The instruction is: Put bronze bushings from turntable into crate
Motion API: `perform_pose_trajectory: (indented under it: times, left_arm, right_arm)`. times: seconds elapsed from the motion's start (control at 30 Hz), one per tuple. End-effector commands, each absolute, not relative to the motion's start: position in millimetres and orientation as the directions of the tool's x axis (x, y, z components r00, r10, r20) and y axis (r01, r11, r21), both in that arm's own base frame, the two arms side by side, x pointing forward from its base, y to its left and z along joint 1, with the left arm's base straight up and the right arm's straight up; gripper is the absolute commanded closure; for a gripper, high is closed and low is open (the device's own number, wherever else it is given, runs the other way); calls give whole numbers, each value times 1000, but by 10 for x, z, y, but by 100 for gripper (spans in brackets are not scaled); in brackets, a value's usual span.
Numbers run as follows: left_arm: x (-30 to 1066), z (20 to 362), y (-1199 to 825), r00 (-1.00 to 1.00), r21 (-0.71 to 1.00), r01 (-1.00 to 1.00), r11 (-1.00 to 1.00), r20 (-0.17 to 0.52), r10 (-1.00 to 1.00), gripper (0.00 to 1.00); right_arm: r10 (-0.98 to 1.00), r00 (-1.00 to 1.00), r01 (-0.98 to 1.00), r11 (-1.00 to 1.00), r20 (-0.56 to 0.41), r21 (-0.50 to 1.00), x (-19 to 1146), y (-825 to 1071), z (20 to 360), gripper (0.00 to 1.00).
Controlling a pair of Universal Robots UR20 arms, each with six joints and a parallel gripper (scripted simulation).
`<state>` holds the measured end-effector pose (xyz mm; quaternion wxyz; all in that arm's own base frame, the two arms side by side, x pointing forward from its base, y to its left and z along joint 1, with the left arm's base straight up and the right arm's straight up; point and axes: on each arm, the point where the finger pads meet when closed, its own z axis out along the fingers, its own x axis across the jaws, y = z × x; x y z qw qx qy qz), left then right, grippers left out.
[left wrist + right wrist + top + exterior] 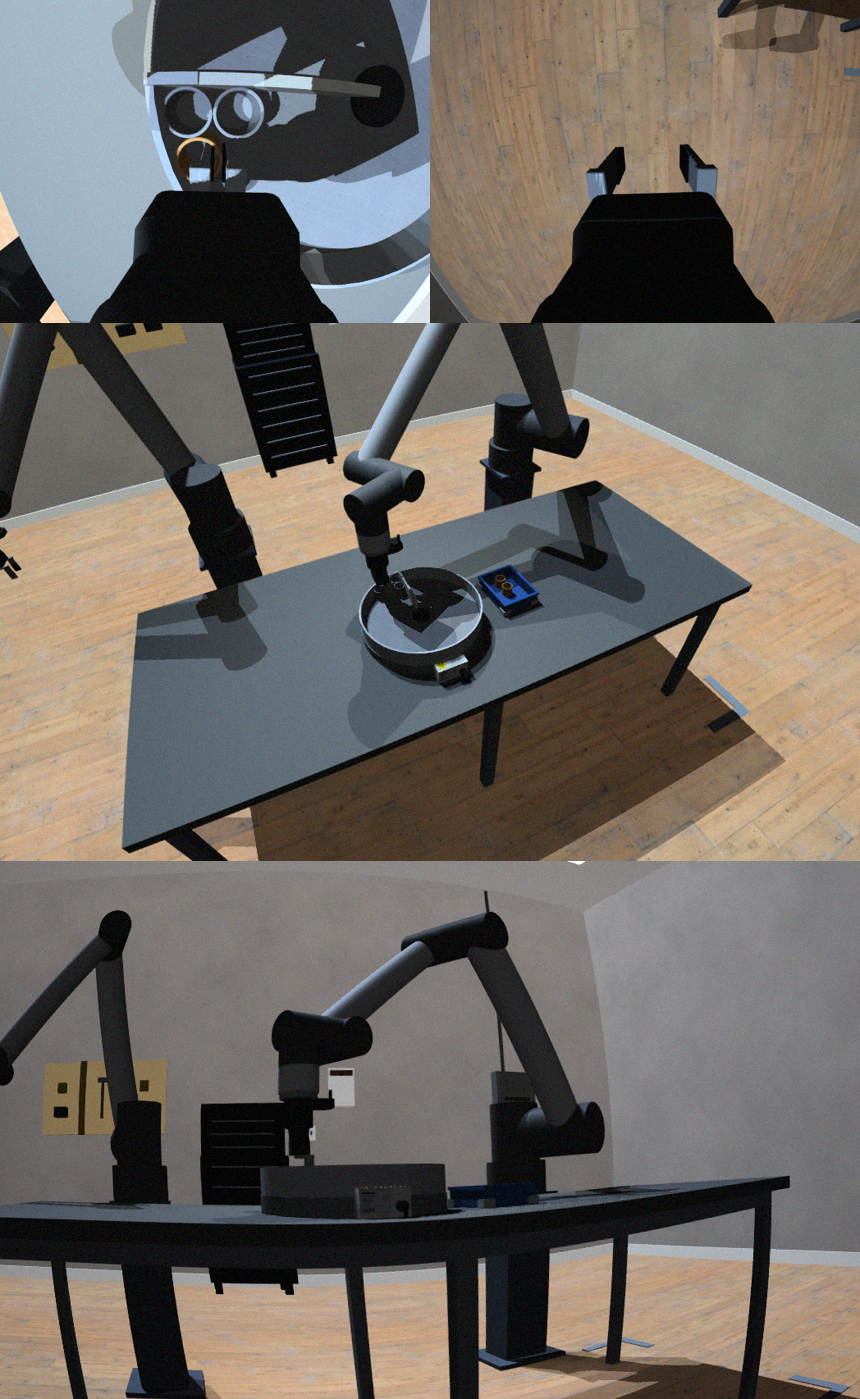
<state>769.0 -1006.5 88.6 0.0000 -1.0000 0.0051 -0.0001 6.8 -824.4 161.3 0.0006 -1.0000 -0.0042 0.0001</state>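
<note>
We pinch the bronze bushing (199, 139) low centre.
Our left gripper's (381, 583) (304, 1159) (217, 161) nearly closed fingers straddle its right wall.

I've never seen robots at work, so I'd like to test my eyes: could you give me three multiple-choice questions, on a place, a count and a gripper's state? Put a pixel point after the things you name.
1. Where is the blue rectangular crate (519, 600) (491, 1193)?
A) inside the round grey turntable
B) beside the round grey turntable (405, 661) (317, 1181) (157, 150)
C) on the floor

2. How many bronze ring-shaped bushings (507, 593) are in the crate?
A) none
B) four
C) two

3. How is the black right gripper (12, 569) (651, 157)?
A) open, holding nothing
B) shut on a bushing
C) shut, holding nothing

1 B: the top view shows it next to the turntable.
2 C: two bronze rings show inside it.
3 A: its wrist view shows the fingers wide apart with nothing between.
</note>
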Motion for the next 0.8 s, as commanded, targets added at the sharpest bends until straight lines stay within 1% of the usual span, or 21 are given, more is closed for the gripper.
perform_pose_trajectory:
  times: [0.0, 0.47, 0.7, 0.77]
  left_arm:
    - [7691, 899, -10070, 1000, 1, -10, -1000, 1, -10, 100]
    - [7691, 912, -10070, 1000, 1, -10, -1000, 1, -10, 100]
    - [7691, 1085, -10070, 1000, 1, -10, -1000, 1, -10, 100]
    - [7691, 1085, -10070, 1000, 1, -10, -1000, 1, -10, 100]
  right_arm:
    - [8, 1000, 8, -1000, 0, 0, 69, -8249, 1620, 0]
    - [8, 1000, 8, -1000, 0, 0, 69, -8249, 1620, 0]
    - [8, 1000, 8, -1000, 0, 0, 69, -8249, 1620, 0]
    - [8, 1000, 8, -1000, 0, 0, 69, -8249, 1620, 0]
